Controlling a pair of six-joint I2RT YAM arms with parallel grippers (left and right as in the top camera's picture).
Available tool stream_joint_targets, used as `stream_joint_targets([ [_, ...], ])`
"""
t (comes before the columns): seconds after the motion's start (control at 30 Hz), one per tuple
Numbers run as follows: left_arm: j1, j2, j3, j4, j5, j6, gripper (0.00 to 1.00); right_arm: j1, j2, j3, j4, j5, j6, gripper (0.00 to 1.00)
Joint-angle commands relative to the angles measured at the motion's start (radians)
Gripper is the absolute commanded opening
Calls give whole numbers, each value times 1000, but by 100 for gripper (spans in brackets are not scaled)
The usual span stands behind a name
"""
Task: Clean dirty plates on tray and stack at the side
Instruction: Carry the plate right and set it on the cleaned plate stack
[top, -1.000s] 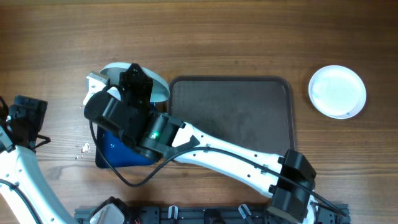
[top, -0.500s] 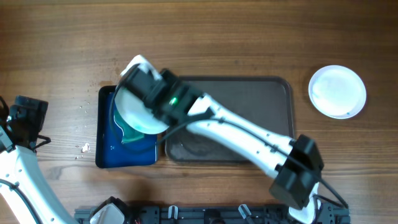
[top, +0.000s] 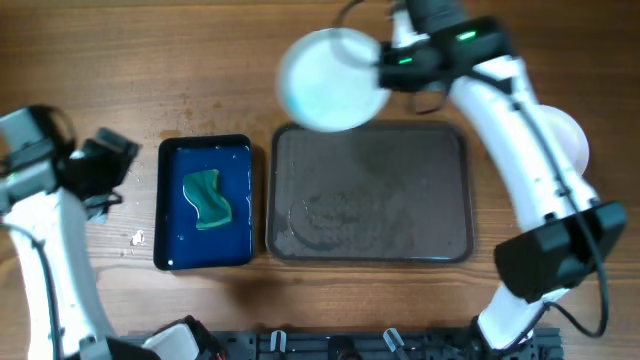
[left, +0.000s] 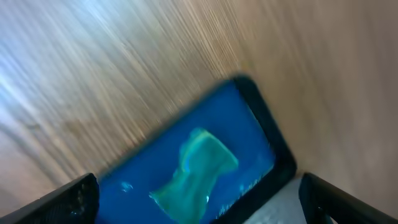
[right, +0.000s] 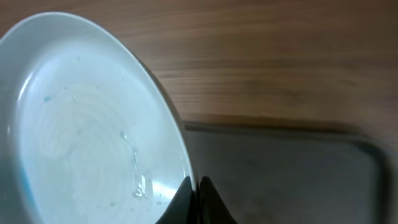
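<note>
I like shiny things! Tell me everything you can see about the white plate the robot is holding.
The white plate is round, smooth and glossy, with faint rings and small water drops inside. The right gripper pinches its rim, holding it in the air above the far edge of the tray. Nothing else touches it.

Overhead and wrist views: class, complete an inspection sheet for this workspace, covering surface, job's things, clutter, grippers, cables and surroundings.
Surface: wooden table, bare wood.
Job's things: tray holds no plates and looks smeared; white plate is held in the air by the tray's far edge, with droplets on it; second plate lies at the right side, partly hidden by the right arm; blue basin sits left of the tray with a green sponge inside.
Clutter: water drops left of the basin.
Grippers: right gripper shut on the white plate's rim; left gripper open, empty.
Cables: black cable by the right arm.
Surroundings: dark rail at the near edge.
</note>
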Motion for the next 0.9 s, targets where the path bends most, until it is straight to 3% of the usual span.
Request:
stream_joint_targets([
  [0.0,-124,76,12,15,18,23,100,-178,-28,18,-55,-35,10,5],
  [0.23,-278,155,12,57,14,23,100,-529,-28,-78,-97,-29,-1,5],
  [0.47,-316,158,12,74,0,23,100,-779,-28,-291,-30,-29,6,4],
  [0.73,-316,158,12,70,0,23,100,-909,-27,-531,140,0,57,4],
  [0.87,-316,158,12,62,0,23,100,-927,-23,-546,182,28,94,4],
])
